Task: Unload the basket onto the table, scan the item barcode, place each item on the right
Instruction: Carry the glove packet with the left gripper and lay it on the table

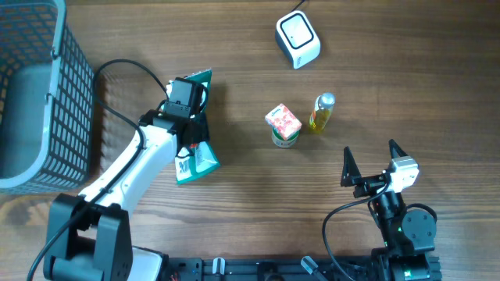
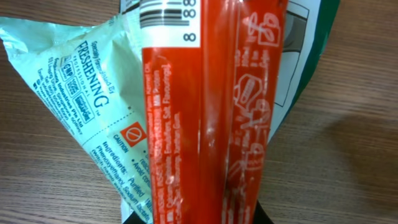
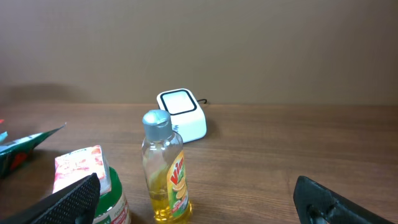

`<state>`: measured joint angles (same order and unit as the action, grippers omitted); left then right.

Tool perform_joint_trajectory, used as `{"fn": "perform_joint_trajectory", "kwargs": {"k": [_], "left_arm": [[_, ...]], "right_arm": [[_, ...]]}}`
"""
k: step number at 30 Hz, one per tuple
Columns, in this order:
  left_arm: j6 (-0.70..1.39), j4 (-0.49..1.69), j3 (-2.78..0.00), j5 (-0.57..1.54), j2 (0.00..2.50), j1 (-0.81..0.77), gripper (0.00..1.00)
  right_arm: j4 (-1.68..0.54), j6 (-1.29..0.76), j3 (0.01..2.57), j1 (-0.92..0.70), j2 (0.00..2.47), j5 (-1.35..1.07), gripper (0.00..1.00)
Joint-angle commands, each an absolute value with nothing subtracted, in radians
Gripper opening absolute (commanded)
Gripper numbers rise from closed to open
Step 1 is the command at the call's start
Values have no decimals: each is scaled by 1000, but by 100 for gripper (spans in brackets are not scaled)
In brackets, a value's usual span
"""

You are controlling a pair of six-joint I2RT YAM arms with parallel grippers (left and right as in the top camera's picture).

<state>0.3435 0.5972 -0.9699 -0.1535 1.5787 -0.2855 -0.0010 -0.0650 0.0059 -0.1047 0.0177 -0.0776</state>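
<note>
Overhead. At 9 o'clock on the wooden table (image 1: pixel 250 203): left gripper (image 1: pixel 192 129), sitting over a green wipes pouch (image 1: pixel 197 162). At 1 o'clock: white barcode scanner (image 1: pixel 298 39). Near centre: yellow bottle (image 1: pixel 322 112) just beside a small carton (image 1: pixel 283 125). At 5 o'clock: right gripper (image 1: pixel 371 161), jaws wide apart, holding nothing.

Left wrist. Jaws clamped on the red packet (image 2: pixel 205 124), barcode (image 2: pixel 168 15) at 12 o'clock, pouch behind.

Right wrist. Scanner at 12 o'clock beyond the upright bottle.
</note>
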Motion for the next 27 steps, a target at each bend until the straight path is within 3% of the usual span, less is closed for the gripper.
{"fn": "perform_joint_trajectory", "kwargs": {"k": [1, 4, 7, 8, 11, 13, 20, 27], "left_arm": [[353, 590, -965, -174, 1612, -298, 8], [353, 582, -965, -175, 1626, -319, 14], [352, 570, -965, -185, 1633, -337, 32], [352, 570, -965, -185, 1633, -339, 46], [352, 577, -964, -185, 1634, -339, 73], [352, 579, -964, -184, 1635, -339, 100], [344, 579, -978, -196, 1625, -337, 100], [292, 652, -1169, -252, 1509, -290, 100]], "right_arm": [[1, -55, 5, -101, 14, -68, 100], [1, -55, 5, -101, 14, -68, 100], [2, -54, 5, -101, 14, -68, 100], [2, -54, 5, -101, 14, -68, 100], [2, -55, 5, -101, 14, -68, 100], [1, -54, 5, -101, 14, -68, 100], [1, -55, 5, -101, 14, -68, 100], [2, -54, 5, -101, 14, -68, 100]]}}
